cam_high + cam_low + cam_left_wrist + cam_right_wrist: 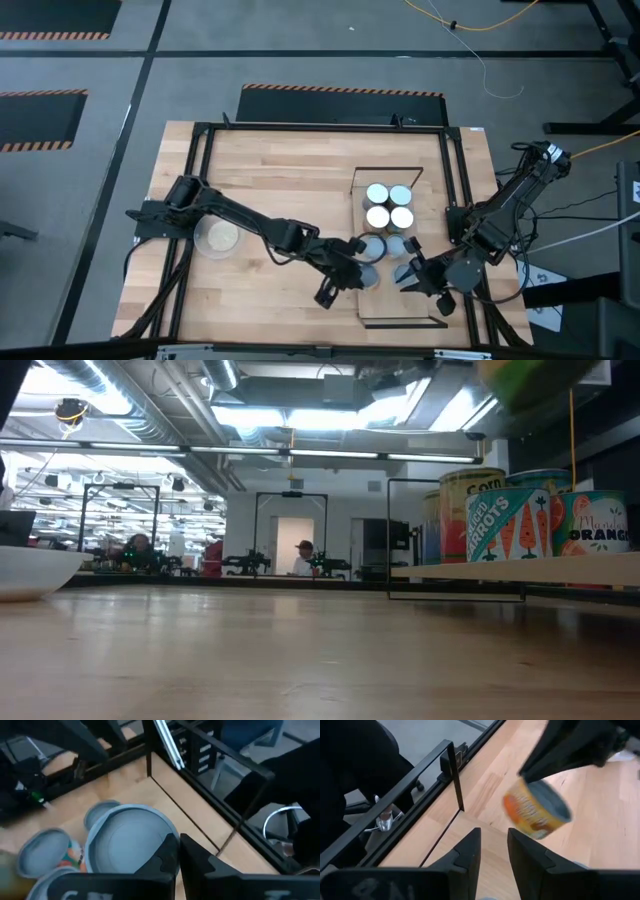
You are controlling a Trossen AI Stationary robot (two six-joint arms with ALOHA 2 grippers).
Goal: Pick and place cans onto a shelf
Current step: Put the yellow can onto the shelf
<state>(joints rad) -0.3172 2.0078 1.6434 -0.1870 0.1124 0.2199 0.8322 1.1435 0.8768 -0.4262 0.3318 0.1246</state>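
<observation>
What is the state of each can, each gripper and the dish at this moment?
White-topped cans: four, upright on the shelf, in a square block.
Grey-topped cans: standing on the shelf next to that block.
Held can: lifted and tilted, hanging from its rim.
Left gripper: shut on the held can.
Right gripper: open, empty, over the shelf.
Dish: upright on the table.

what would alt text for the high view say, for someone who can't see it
Seen from above, two dark robot arms meet over a pale shelf on a wooden table, the left gripper shut and the right gripper facing it. Four shiny cans stand on the shelf; a clear dish sits left.
</observation>
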